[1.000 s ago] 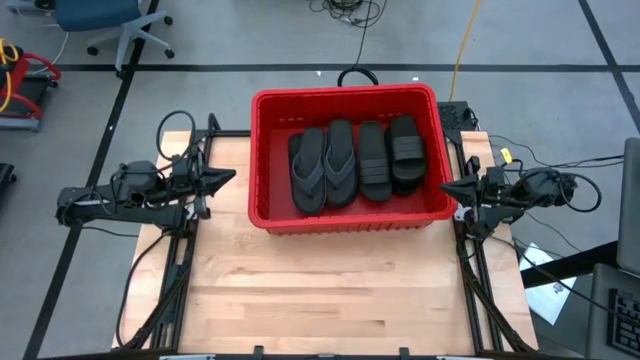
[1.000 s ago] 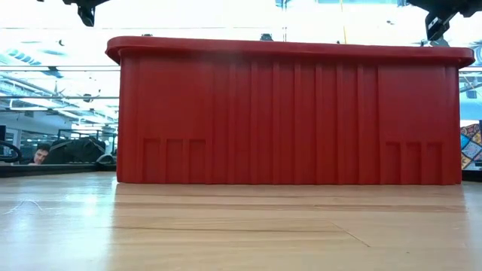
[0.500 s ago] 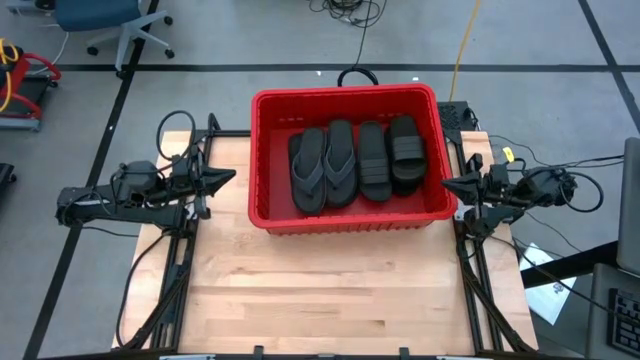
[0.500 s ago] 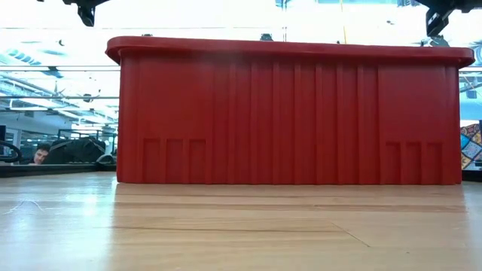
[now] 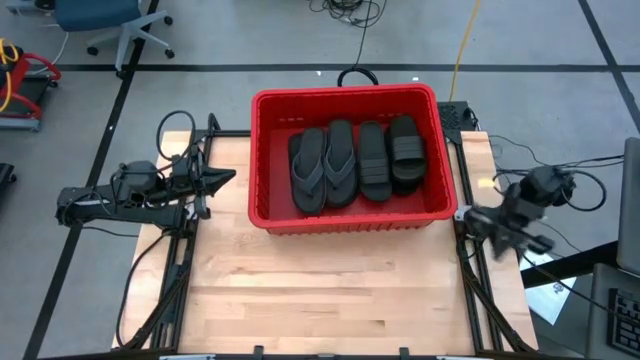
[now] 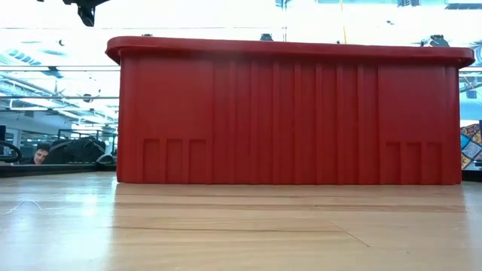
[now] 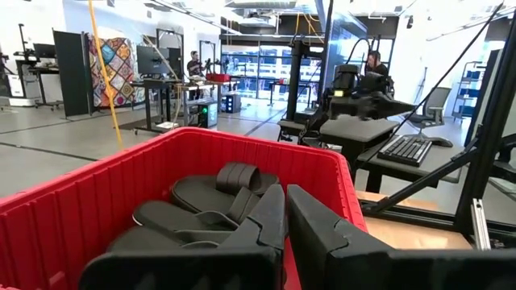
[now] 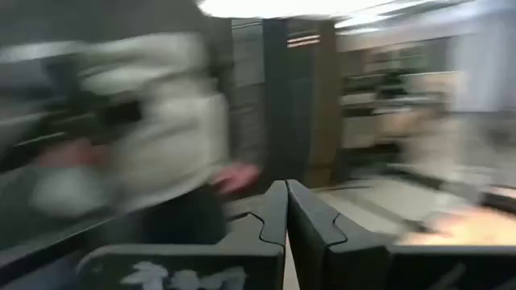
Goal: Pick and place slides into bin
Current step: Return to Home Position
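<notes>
The red bin stands at the table's far middle; its near wall fills the low view. Several black slides lie side by side on its floor: two thong flip-flops on the left and two band slides on the right. They also show in the left wrist view. My left gripper hovers shut and empty left of the bin. My right gripper is blurred, right of the bin's near right corner, shut and empty.
Bare wood tabletop stretches from the bin to the near edge. Black arm frames run along both table sides. The right wrist view shows a blurred person in a pale top beyond the table. An office chair stands far left.
My right gripper has swung fast from beside the bin's right wall toward the table's near edge, turning away from the bin, and has left the low view. Its fingers stay shut. The bin and slides have not moved.
</notes>
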